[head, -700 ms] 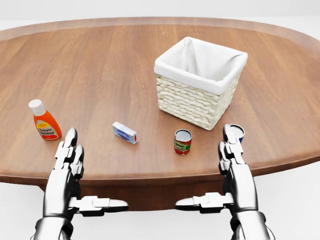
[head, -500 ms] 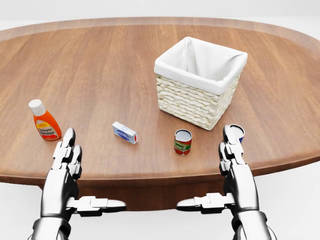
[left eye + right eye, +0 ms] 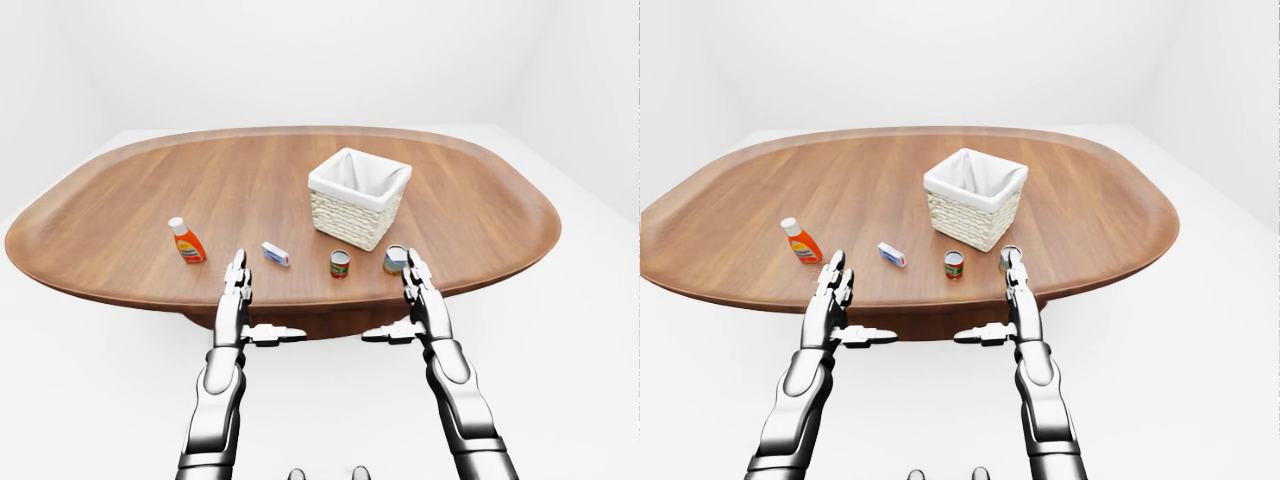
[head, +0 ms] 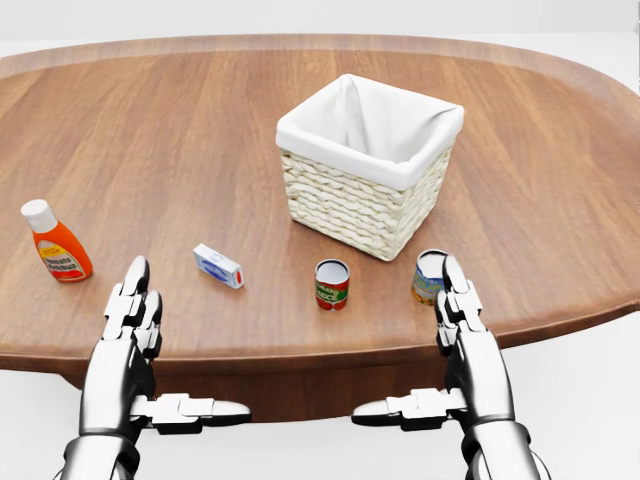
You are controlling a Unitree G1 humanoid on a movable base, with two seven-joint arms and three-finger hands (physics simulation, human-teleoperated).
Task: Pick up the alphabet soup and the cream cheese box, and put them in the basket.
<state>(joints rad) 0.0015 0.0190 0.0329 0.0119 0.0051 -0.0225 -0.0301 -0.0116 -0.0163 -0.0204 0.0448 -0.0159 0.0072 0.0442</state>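
The white-lined wicker basket (image 4: 345,210) stands on the wooden table, right of centre in the head view. A small blue and white cream cheese box (image 4: 218,266) lies flat to its lower left. A red-labelled can (image 4: 332,285) stands below the basket. A second can with a blue and yellowish label (image 4: 428,277) stands to its right; I cannot read either label. My left hand (image 4: 133,318) is open at the table's near edge, below and left of the box. My right hand (image 4: 463,318) is open, its fingertips just right of the second can. Neither hand holds anything.
An orange sauce bottle with a white cap (image 4: 56,243) stands at the far left of the head view. The oval table's near edge (image 4: 300,352) runs just under my fingertips. The eye views show white floor all round the table (image 3: 100,220).
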